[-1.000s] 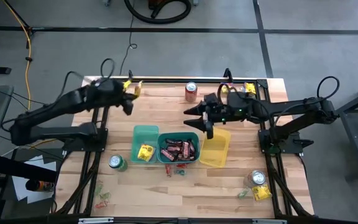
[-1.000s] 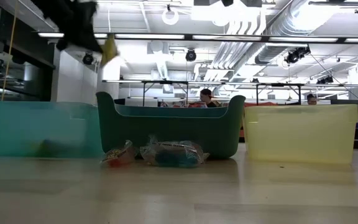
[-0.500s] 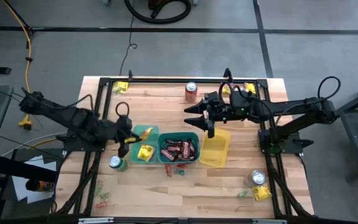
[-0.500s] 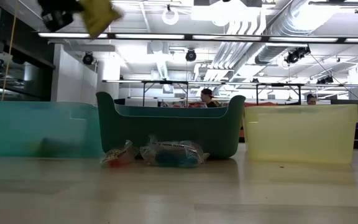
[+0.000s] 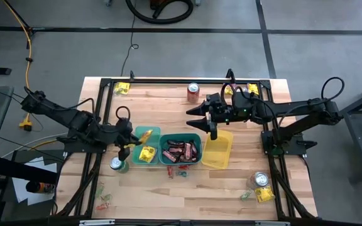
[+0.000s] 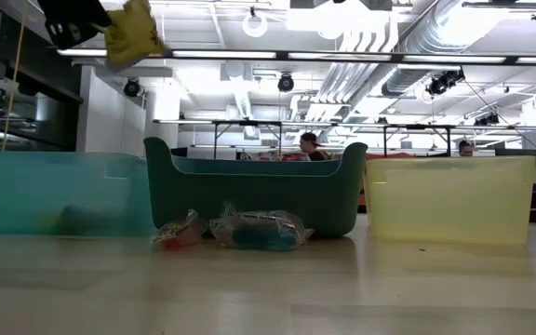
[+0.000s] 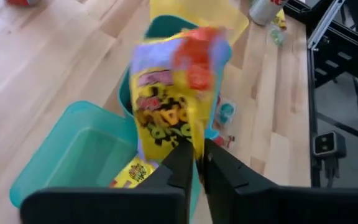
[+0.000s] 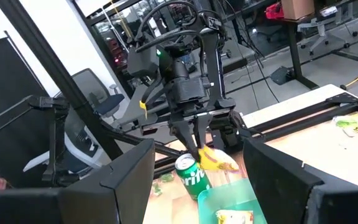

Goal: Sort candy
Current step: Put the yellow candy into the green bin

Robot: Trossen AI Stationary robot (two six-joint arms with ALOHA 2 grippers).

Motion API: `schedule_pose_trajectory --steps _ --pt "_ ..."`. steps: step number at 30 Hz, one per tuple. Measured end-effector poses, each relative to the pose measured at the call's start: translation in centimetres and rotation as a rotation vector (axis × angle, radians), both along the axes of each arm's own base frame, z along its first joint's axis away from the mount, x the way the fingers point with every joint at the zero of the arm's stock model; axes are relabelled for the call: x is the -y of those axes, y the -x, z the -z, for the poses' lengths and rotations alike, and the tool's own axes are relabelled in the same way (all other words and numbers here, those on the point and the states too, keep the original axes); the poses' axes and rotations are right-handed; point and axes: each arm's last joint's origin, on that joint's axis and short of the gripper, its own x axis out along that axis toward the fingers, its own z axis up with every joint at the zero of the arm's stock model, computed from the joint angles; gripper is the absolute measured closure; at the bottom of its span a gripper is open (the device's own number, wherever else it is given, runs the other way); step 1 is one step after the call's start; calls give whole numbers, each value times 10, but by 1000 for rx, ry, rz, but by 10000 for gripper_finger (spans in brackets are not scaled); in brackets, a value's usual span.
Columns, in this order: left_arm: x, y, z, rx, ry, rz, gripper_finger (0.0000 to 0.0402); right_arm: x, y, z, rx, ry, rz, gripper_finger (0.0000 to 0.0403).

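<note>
Candy is what your left gripper [image 5: 131, 139] is clenching: a yellow packet [image 7: 166, 106], pinched by one edge between the two fingers [image 7: 179, 163] and hanging over the light teal bin [image 5: 144, 145]. From the left wrist view you are looking down at a slant past that packet into the bin, where another yellow packet [image 7: 131, 173] is already lying on the floor of it. In the low view the held packet [image 6: 130, 30] is sitting high above the bins, well clear of their rims.

Your right gripper [image 5: 210, 123] is hovering with its fingers spread and nothing between them, near the far edge of the yellow bin [image 5: 219, 150].

Between those two bins, the dark teal bin [image 5: 181, 149] is holding the brown-red bars [image 5: 180, 150]. Small clear-wrapped sweets [image 5: 180, 172] are lying on the table [image 5: 168, 194] just in front of it. More sweets [image 5: 104, 201] are sitting near the front left corner, and another yellow packet [image 5: 264, 194] is lying beside the silver can [image 5: 259, 179] at the front right. A green can [image 5: 117, 164] is standing just beside the light teal bin, and a red can [image 5: 193, 91] is standing at the far edge.
</note>
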Motion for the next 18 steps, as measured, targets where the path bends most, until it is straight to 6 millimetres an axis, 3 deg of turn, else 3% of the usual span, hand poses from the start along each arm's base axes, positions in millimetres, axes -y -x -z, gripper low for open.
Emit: schedule_pose_trajectory --steps 13,18 --pt "1 3 -1 -22 40 47 217 0 0 0 0 0 -4 162" --pt "-6 -7 -25 158 -98 16 187 2 0 0 0 3 50 162"
